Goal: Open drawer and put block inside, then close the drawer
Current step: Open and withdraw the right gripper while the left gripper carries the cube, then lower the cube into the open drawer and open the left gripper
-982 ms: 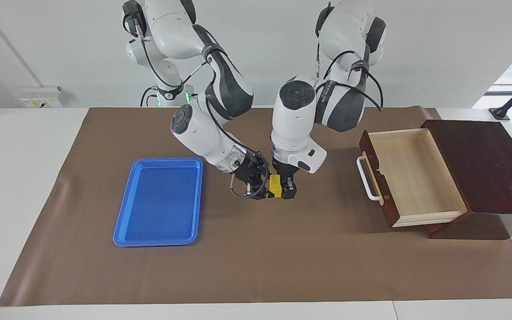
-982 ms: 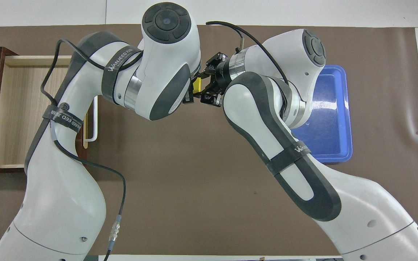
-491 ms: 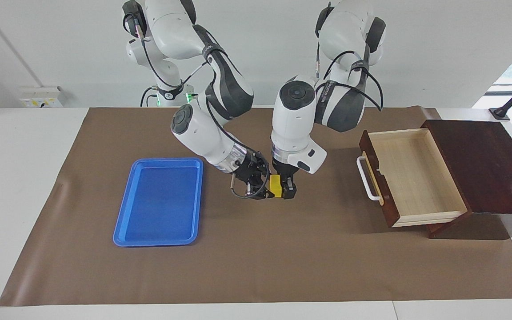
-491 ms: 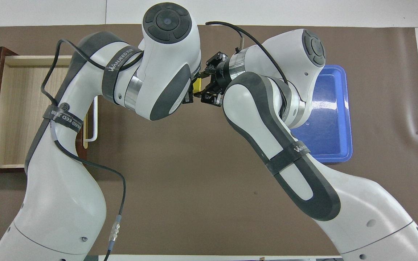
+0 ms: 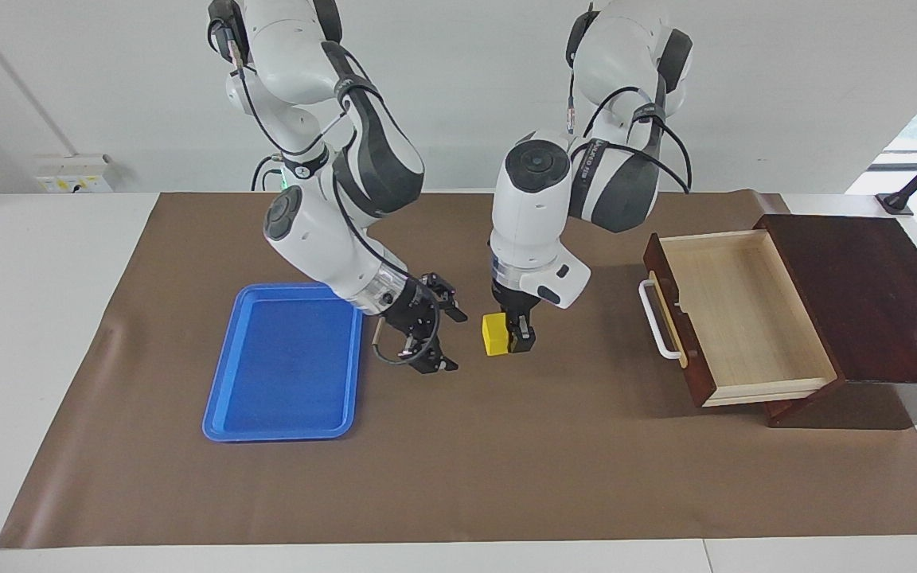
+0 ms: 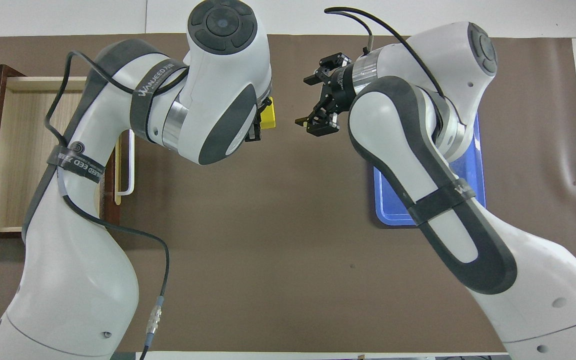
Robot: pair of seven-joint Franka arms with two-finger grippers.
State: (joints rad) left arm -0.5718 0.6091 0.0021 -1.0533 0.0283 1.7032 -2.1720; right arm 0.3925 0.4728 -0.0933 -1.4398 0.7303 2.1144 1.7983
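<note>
Left claw (image 5: 509,341) is clamped on the block (image 5: 494,333) above the desk (image 5: 554,461). Right claw (image 5: 442,341), beside the block, stands spread and empty. Drawer (image 5: 745,318) is open.

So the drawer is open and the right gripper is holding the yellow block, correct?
Not quite. The drawer is open, but the left gripper holds the yellow block. The right gripper has its jaws open and is apart from it, as the facing view shows.
</note>
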